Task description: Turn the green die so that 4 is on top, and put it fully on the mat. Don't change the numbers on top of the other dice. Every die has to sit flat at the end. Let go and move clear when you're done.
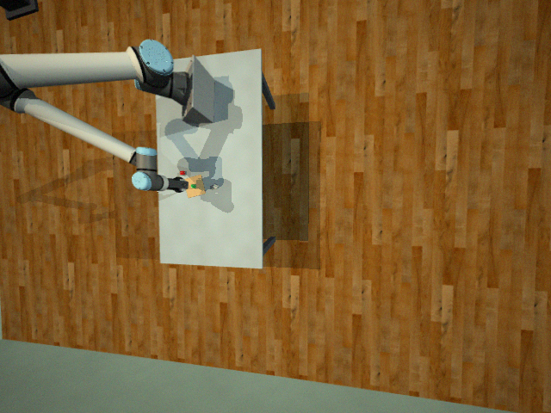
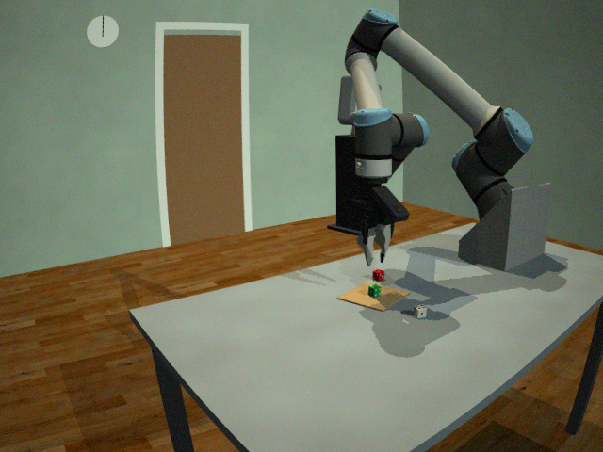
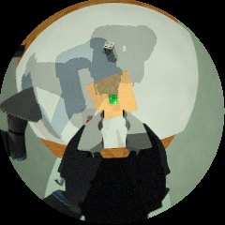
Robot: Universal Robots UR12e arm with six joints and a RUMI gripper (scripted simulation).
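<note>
- the gripper [image 2: 375,256] hangs above the table [image 2: 272,350], fingers drawn close together, pinching nothing.
- the green die [image 2: 374,290] lies on the tan mat [image 2: 361,298], below the gripper.
- the red die [image 2: 378,274] sits just beyond the mat.
- the white die [image 2: 419,311] rests beside the mat.

Plain room: green walls [image 2: 73,146], brown door [image 2: 203,136], wall clock [image 2: 103,31], wood floor [image 2: 73,315], grey table [image 2: 292,364].

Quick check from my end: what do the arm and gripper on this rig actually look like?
The arm has pale beige tube links, dark grey joint housings and light blue round caps. It stands on a grey wedge pedestal. The gripper is black, with two tapering grey fingers. No cables or markings show.
</note>
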